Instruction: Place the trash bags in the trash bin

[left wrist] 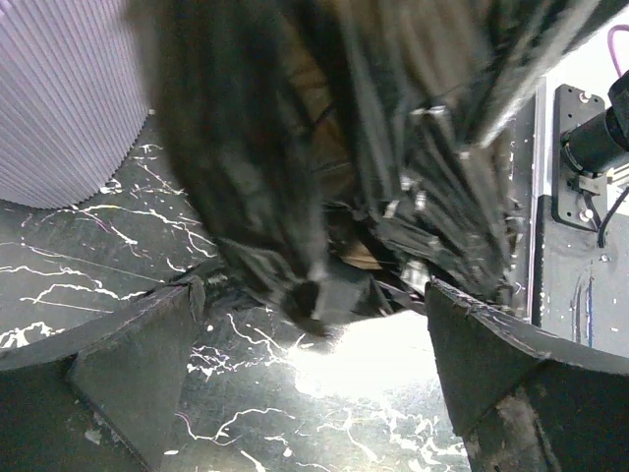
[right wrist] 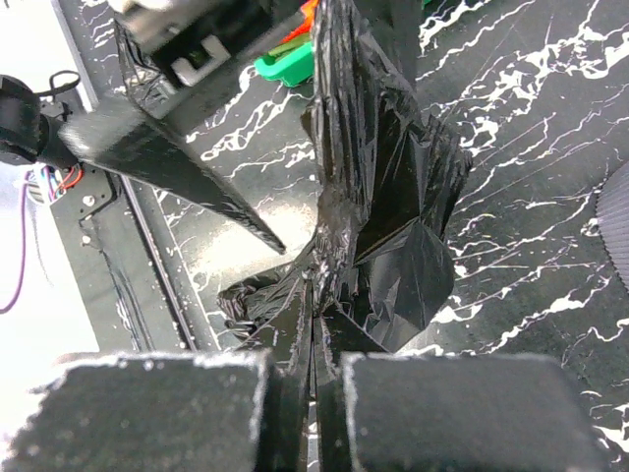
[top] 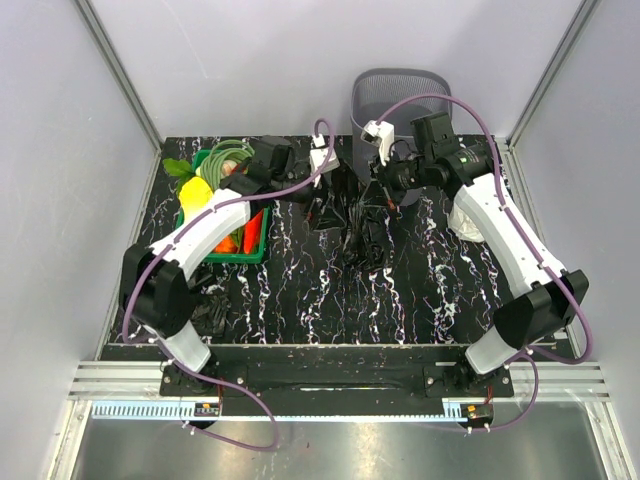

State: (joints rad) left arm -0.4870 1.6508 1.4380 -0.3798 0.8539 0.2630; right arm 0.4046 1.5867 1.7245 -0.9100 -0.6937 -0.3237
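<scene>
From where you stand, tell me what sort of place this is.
Likely a robot test cell: plain panel walls on aluminium framing, two arms bolted to a black marbled table, props like the mesh trash bin.

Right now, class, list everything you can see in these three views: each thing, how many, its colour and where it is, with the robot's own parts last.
trash bags: at least two, black; one held up mid-table in front of the bin, one lying near the left arm's base.
trash bin: one, grey mesh, far edge, right of centre.
crate: one, green, far left, holding yellow, green and orange items.
white object: one, right side, partly hidden by the right arm; unidentifiable.
table: one, black with white veins.
arms: two, white and black, purple cables.
left gripper: one, black, jaws open, bag before them.
right gripper: one, black, jaws shut on bag film.
</scene>
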